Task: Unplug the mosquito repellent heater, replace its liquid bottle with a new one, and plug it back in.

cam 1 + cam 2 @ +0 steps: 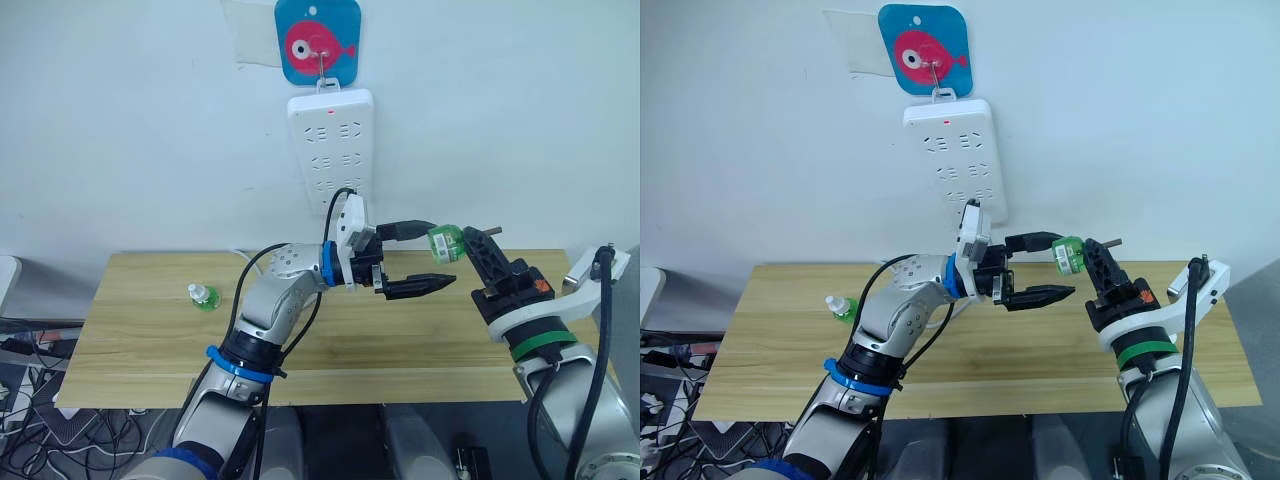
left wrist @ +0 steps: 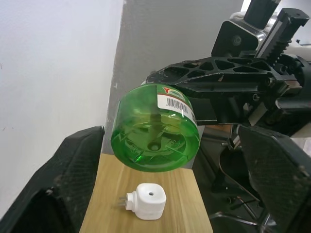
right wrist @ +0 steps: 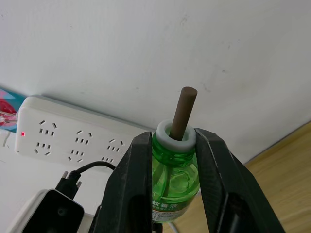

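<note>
While right tool (image 3: 170,189) grips one bottle (image 3: 174,174), one heater (image 2: 146,201)

Light wooden table (image 1: 150,350) against wall; small green bottle (image 1: 203,297) standing near left end; white mosquito repellent heater (image 2: 146,201) resting on tabletop.

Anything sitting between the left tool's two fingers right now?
Yes. In the left wrist view the green liquid bottle, clamped in the right tool, hangs between the open left tool's fingers. The white heater lies on the table beyond it.
</note>
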### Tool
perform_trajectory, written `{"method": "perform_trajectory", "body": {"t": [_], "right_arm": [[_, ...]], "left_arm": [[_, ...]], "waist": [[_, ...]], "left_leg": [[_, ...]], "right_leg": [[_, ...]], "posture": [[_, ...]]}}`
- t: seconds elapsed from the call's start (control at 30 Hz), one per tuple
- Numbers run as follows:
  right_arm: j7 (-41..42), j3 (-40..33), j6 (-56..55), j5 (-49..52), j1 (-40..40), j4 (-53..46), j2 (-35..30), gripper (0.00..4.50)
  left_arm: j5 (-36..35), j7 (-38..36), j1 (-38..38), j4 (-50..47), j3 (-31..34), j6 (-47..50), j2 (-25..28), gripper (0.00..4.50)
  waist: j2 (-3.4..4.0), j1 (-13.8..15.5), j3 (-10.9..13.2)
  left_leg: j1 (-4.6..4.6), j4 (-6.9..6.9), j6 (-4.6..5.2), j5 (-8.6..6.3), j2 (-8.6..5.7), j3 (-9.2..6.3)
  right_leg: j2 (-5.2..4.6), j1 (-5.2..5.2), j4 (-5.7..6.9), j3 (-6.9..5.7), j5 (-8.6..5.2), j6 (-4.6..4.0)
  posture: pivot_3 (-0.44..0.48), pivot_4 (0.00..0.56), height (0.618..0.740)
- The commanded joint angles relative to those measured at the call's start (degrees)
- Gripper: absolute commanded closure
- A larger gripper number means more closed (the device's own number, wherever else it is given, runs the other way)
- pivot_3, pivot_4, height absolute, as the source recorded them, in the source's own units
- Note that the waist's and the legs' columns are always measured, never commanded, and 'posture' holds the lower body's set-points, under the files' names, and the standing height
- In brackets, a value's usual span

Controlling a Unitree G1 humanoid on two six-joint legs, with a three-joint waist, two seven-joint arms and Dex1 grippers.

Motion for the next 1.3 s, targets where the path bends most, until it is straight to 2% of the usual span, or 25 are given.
{"method": "perform_trajectory", "body": {"t": [0.03, 0.23, 0.33, 0.47, 0.6, 0.73, 0.93, 1.17, 1.3], "right_arm": [[2.4, -5.8, 0.0, 3.4, 2.3, -1.6, -3.9, 3.64], [15.2, -17.9, 7.6, 7.5, 6.4, 8.7, -17.1, 3.64], [23.1, -21.3, 12.0, 5.6, 7.2, 14.7, -21.6, 3.64], [33.8, -21.3, 16.0, -5.4, 6.6, 19.8, -26.1, 3.64], [41.7, -18.2, 14.5, -22.5, 5.3, 22.6, -27.3, 3.64], [42.7, -13.3, 10.8, -39.1, 2.9, 24.3, -23.6, 3.64], [41.2, -4.4, 4.6, -59.3, 1.4, 27.6, -12.8, 3.64], [40.0, 0.1, -4.8, -74.4, 1.1, 36.7, -1.0, 3.64], [40.2, 1.2, -10.8, -78.9, 0.5, 42.0, 4.5, 3.64]], "left_arm": [[-1.6, -0.3, -0.6, -1.5, 2.1, 1.8, 1.7, 0.05], [-0.7, -5.2, 3.9, -4.9, 1.9, 0.0, 8.6, 0.05], [1.0, -5.8, 3.9, -3.8, 1.9, -4.1, 8.7, 0.05], [3.3, -6.2, 4.1, -2.0, 1.6, -11.1, 7.6, 0.05], [5.5, -5.8, 5.7, -1.0, 1.0, -16.8, 6.7, 0.05], [8.0, -5.0, 7.6, 1.3, 0.2, -22.5, 5.0, 0.05], [9.4, -2.6, 11.6, 1.0, -1.5, -22.9, 3.5, 0.05], [8.9, -1.7, 13.2, -0.5, -1.3, -19.8, 5.8, 0.05], [8.5, -1.5, 14.2, -2.6, -1.6, -18.4, 6.7, 0.05]], "waist": [[0.00, 0.0, 0.0], [0.00, 0.1, 0.0], [-0.02, 0.7, 0.0], [-0.02, 1.5, 0.0], [-0.03, 1.6, 0.0], [-0.03, 1.6, 0.0], [-0.04, 1.6, 0.0], [-0.04, 1.6, 0.3], [0.04, 1.6, 0.5]], "left_leg": [[0.00, 0.00, 0.02, -0.01, 0.00, 0.00], [0.04, -0.01, 0.06, -0.03, 0.03, 0.03], [0.03, 0.02, 0.07, -0.03, 0.02, 0.03], [0.03, 0.05, 0.08, -0.04, 0.00, 0.04], [0.03, 0.03, 0.07, -0.04, 0.00, 0.04], [0.03, 0.04, 0.07, -0.04, 0.00, 0.03], [0.04, 0.02, 0.07, -0.04, 0.01, 0.02], [0.07, 0.03, 0.08, -0.04, 0.01, 0.04], [0.08, 0.00, 0.08, -0.04, 0.03, 0.03]], "right_leg": [[0.00, 0.00, 0.00, 0.01, 0.00, 0.00], [0.01, 0.01, 0.03, 0.03, 0.00, 0.00], [0.01, 0.01, 0.02, 0.02, 0.00, 0.00], [0.00, 0.02, 0.00, 0.02, 0.00, 0.00], [0.00, 0.02, -0.02, 0.02, 0.00, 0.00], [0.00, 0.02, -0.01, 0.00, 0.00, 0.00], [0.00, 0.01, 0.00, 0.01, 0.00, 0.00], [0.00, 0.01, 0.03, 0.03, 0.00, 0.00], [0.02, 0.00, 0.03, 0.02, 0.00, -0.01]], "posture": [[-0.034, 0.280, 0.740], [-0.022, 0.284, 0.740], [-0.011, 0.287, 0.740], [-0.008, 0.289, 0.740], [0.000, 0.294, 0.740], [0.013, 0.296, 0.740], [0.018, 0.306, 0.740], [0.029, 0.336, 0.740], [0.034, 0.338, 0.740]]}}
